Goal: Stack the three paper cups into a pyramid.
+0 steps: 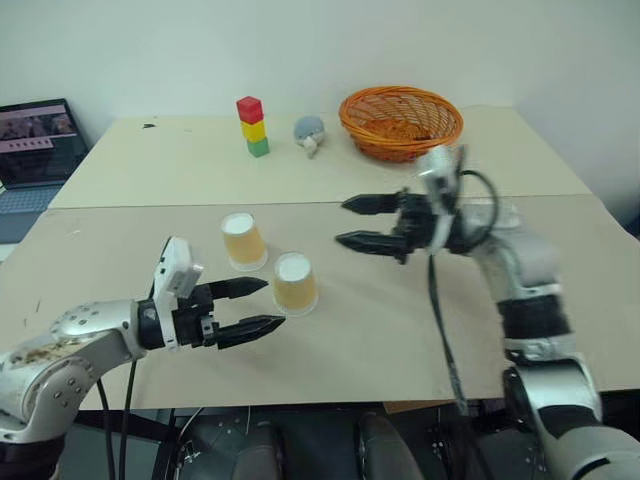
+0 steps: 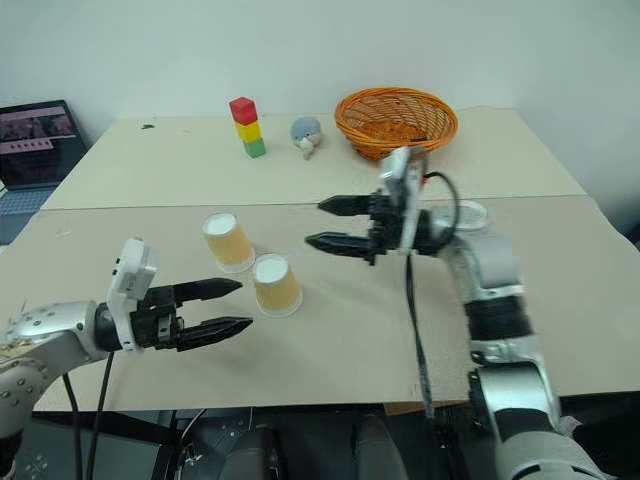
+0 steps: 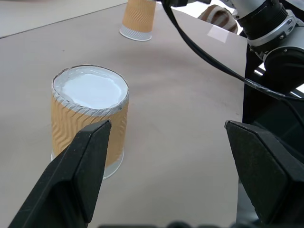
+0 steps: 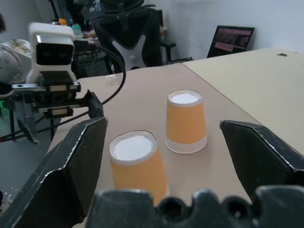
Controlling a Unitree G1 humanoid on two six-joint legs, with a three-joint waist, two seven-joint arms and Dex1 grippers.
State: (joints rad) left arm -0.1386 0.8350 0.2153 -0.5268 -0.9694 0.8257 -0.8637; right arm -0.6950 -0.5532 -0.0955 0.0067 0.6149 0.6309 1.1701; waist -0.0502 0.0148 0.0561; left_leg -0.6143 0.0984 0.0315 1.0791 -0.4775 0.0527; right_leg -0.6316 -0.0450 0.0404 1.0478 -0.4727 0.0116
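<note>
At the far left edge, about 9 o'clock, a laptop (image 1: 35, 140) sits open beside the table (image 1: 330, 350). Low at 8 o'clock the left gripper (image 1: 262, 305) points right, its 2 black fingers apart and holding nothing, their tips just beside the nearer cup. 2 paper cups stand upside down, white bases up, near the middle of the table: the farther cup (image 1: 243, 241) at roughly 10 o'clock from the nearer cup (image 1: 295, 283), close together but apart, I think. I can make out a third, partly hidden behind the right arm. Toward 12 o'clock, at the back, a red-yellow-green block tower (image 1: 253, 126) stands upright, a small grey thing (image 1: 309, 131) beside it, then an orange wicker basket (image 1: 400, 122) at 1 o'clock. At 3 o'clock the right gripper (image 1: 352, 223) hangs above the tabletop, pointing left, fingers spread wide and empty, well apart from the 2 cups near the middle.
</note>
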